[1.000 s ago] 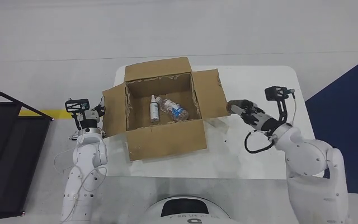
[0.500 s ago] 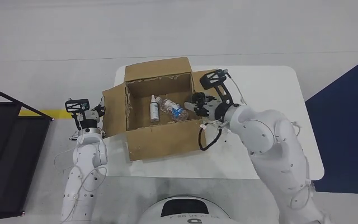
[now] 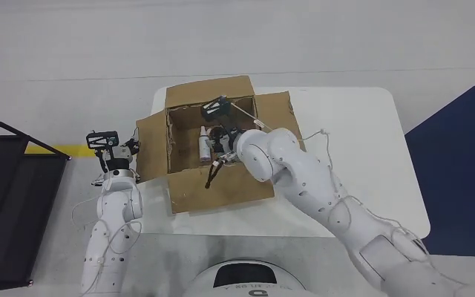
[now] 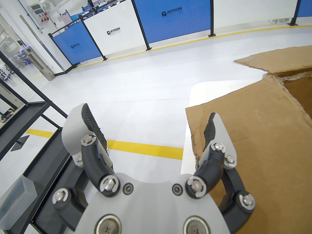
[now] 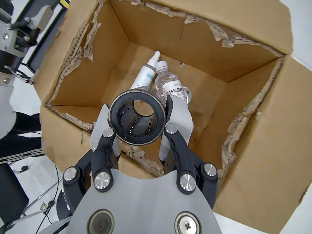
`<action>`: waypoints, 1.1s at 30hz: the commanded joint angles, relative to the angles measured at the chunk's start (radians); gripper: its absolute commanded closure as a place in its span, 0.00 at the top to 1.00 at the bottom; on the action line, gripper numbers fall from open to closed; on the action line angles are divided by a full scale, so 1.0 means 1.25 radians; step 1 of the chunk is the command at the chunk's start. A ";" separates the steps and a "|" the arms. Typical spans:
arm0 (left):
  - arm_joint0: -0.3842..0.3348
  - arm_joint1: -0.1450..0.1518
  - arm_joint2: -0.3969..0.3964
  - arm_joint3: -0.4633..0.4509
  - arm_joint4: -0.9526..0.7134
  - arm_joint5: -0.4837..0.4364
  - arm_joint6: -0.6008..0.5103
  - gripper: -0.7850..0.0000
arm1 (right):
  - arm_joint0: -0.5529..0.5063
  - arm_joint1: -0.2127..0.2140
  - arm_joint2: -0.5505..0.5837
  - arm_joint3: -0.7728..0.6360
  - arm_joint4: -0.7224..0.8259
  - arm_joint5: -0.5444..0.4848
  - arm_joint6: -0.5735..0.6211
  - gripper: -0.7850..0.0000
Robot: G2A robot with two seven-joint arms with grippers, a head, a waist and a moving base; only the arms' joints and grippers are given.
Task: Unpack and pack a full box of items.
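Note:
An open cardboard box [image 3: 223, 189] stands on the white table [image 3: 341, 134] with its flaps spread. My right gripper [image 3: 220, 136] hangs over the box's inside, shut on a metal cylinder with a black ring end [image 5: 136, 94]. In the right wrist view the gripper [image 5: 139, 109] holds this cylinder above the box [image 5: 156, 25]. On the box floor lie a white spray bottle [image 5: 146, 74] [image 3: 204, 143] and a clear plastic bottle [image 5: 168, 81], side by side. My left gripper [image 3: 132, 146] [image 4: 148, 113] is open beside the box's left flap [image 4: 256, 127], with nothing in it.
A black metal rack [image 3: 22, 200] stands on the floor left of the table, with a clear plastic bin [image 4: 17, 196] on it. The table's right half [image 3: 356, 171] is bare. Blue and white partition panels [image 4: 170, 13] line the room behind.
The right arm has swung left from the table's right side, past the right flap, to over the box's inside, carrying the cylinder. The left arm has stayed still.

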 commanded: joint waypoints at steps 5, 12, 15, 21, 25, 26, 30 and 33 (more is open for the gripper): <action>0.000 0.000 0.000 0.000 0.000 0.000 0.000 1.00 | 0.066 -0.048 -0.079 0.147 0.011 0.033 -0.013 0.00; 0.000 0.000 0.000 0.000 0.000 0.000 0.000 1.00 | 0.103 -0.094 -0.131 0.268 0.030 0.041 -0.018 0.25; 0.000 0.000 0.000 0.000 0.000 0.000 0.000 1.00 | 0.111 -0.109 -0.144 0.298 0.032 0.038 -0.023 0.35; 0.000 0.000 0.000 0.000 0.000 0.000 0.000 1.00 | 0.115 -0.127 -0.151 0.316 0.010 0.047 -0.048 0.69; 0.000 0.000 0.000 0.000 0.000 0.000 0.000 1.00 | 0.115 -0.127 -0.124 0.302 0.013 0.032 -0.046 0.48; 0.000 0.000 0.000 0.000 0.000 0.000 0.000 1.00 | 0.109 -0.122 -0.113 0.282 0.000 0.036 -0.046 0.48; 0.000 0.000 0.000 0.000 0.000 0.000 0.000 1.00 | 0.046 -0.088 -0.054 0.156 -0.052 0.021 -0.027 0.62; 0.000 0.000 0.000 0.000 0.000 0.000 0.000 1.00 | -0.028 -0.054 0.022 0.002 -0.111 0.015 -0.012 0.73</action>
